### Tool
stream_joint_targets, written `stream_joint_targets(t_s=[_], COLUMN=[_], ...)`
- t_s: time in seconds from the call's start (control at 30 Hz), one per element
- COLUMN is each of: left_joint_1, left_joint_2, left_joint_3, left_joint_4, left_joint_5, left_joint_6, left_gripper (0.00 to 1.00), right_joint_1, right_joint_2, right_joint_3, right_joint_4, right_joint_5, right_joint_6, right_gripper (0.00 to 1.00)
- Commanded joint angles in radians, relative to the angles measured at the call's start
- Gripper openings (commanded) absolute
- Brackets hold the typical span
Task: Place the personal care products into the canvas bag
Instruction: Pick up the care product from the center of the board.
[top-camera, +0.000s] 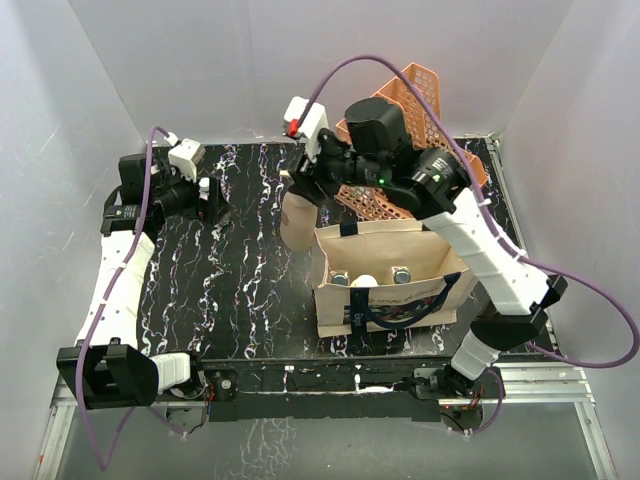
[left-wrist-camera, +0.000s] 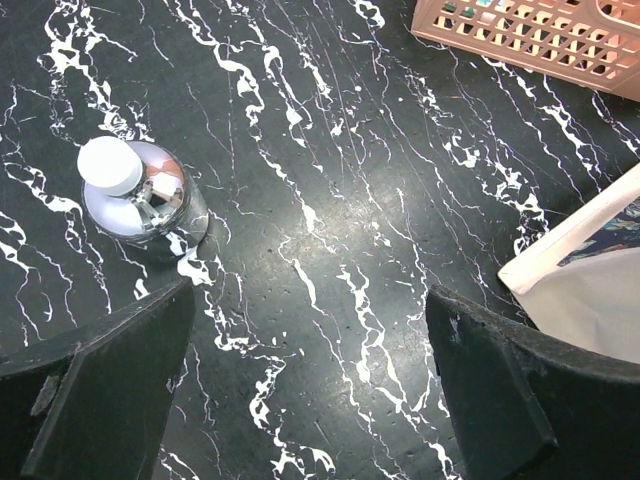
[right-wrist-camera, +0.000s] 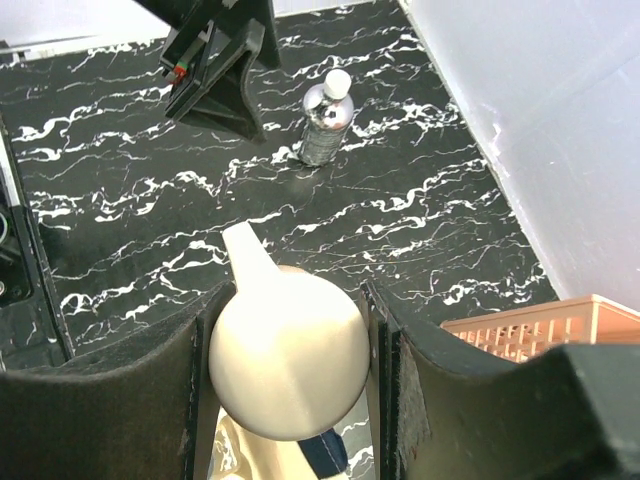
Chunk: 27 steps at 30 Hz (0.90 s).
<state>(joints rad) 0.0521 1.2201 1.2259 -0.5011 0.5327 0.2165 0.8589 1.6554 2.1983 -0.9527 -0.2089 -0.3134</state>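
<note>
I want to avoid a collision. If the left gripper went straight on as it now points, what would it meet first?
The left gripper would probably meet the bare table first; the silver bottle stands beside that line, not in it.

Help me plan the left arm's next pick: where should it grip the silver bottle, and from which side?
Grip the silver bottle by its round body, below the narrow white cap, descending from above with the open left gripper straddling it. It stands upright, touching nothing else.

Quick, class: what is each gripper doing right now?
Left gripper: open, holding nothing.
Right gripper: closed on the tan bottle with the cream cap.
</note>
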Motion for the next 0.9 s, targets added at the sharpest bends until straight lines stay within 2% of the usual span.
stream_joint_targets(t_s=[0.0, 0.47, 0.63, 0.87], left_joint_1=[-0.031, -0.213, -0.309, -0.434], left_joint_2=[0.009, 0.09, 0.092, 0.121], left_joint_3=[0.031, 0.155, 0.213, 0.344], left_joint_4=[-0.009, -0.079, -0.156, -0.36], left_joint_5=[0.033, 0.096, 0.123, 0.218], left_joint_6=[0.018, 0.074, 0.203, 0.444], left_gripper=[0.96, 0.96, 0.96, 0.94], right_joint_1=[-0.034, -0.266, -0.367, -0.502], right_joint_2=[-0.134, -0.292, -0.359, -0.437], right_joint_3=[0.097, 0.042, -0.046, -0.162], right_joint_4=[0.166, 0.165, 0.152, 0.13], right_joint_5=[-0.025, -0.15, -0.183, -0.278], right_joint_6=[0.01, 0.048, 0.027, 0.038], right_gripper=[0.08, 0.08, 0.08, 0.08])
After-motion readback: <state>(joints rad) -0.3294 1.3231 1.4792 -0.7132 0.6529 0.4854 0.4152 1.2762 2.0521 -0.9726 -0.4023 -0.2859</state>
